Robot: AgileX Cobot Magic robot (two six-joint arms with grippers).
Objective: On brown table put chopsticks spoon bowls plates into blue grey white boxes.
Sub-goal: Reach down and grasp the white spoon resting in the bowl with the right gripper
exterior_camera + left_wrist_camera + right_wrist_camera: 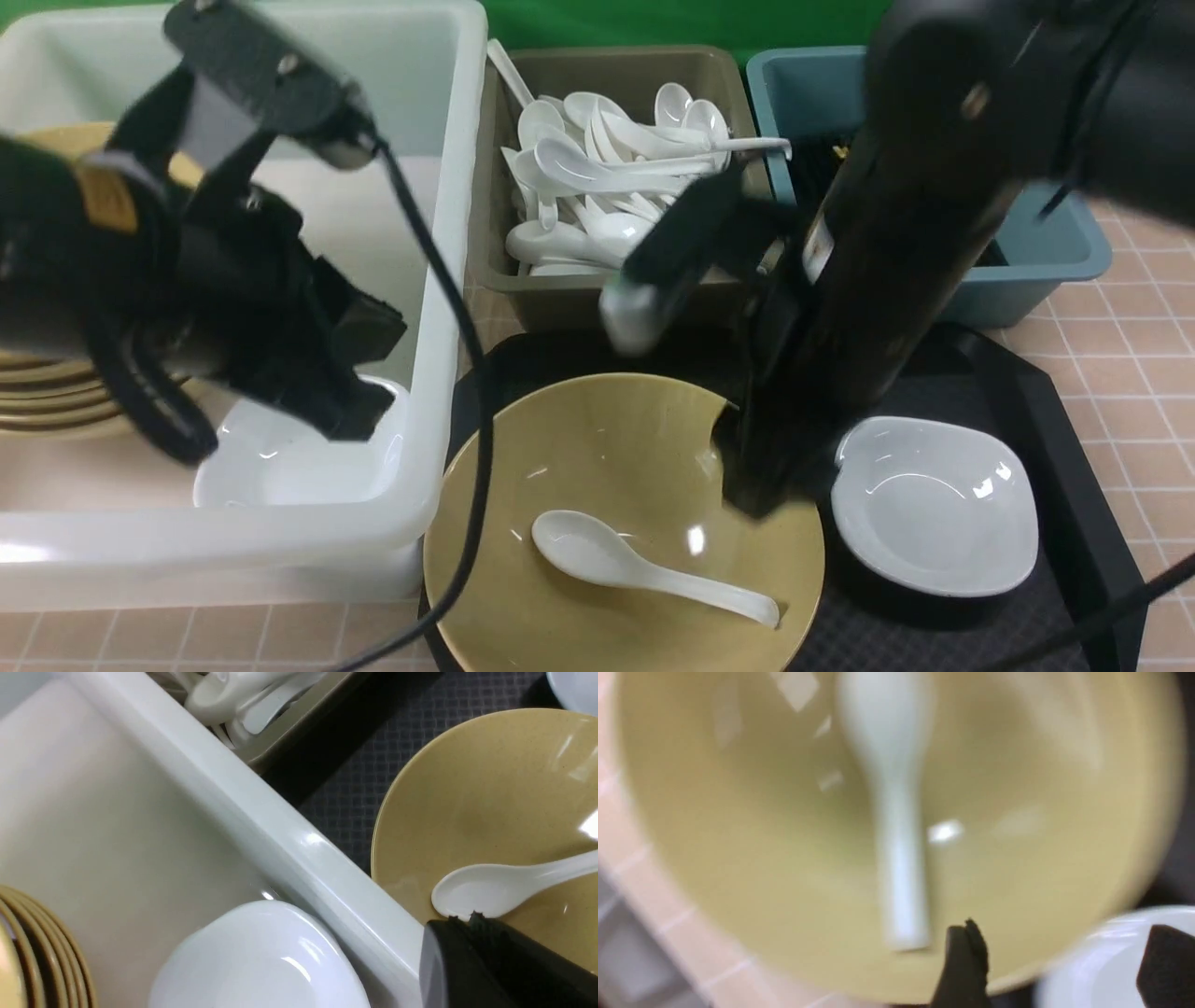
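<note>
- Progress: well along, judging by the bins.
- White tub (448, 280) holds a stack of yellow bowls (47, 401) at its left side and one white plate (280, 467) near its front wall.
- Grey-brown bin (579, 299) is piled with white spoons (607, 168).
- Teal bin (1027, 252) shows dark chopsticks (822, 163) with a gold tip, mostly hidden by the right arm.
- Left to do: one yellow bowl (597, 448) on the black tray (1055, 448), a loose spoon (644, 565) lying inside it, and a second white plate (934, 504) on the tray just beside the bowl.
- No loose tableware shows on the bare tiled table (1139, 308).
- Loose spoon: scoop toward the tub side, handle pointing to the bowl's front right, flat on the bowl floor.
- Right arm: angled steeply down from upper right, with its tip low over the bowl's right rim, between the bowl and the tray plate.
- Right gripper (1064, 961): fingers spread wide and nothing between them. The spoon handle end sits just ahead of one finger in the blurred wrist view. It is not yet lined up for the spoon, and contact can't be told.
- Left arm: hangs over the white tub, wrist tilted down toward the plate inside.
- Left gripper (359, 411): fingers pressed together, holding nothing, clear of the plate below.
- Likely step: take the spoon to the grey-brown bin, then the bowl and plate to the tub.
</note>
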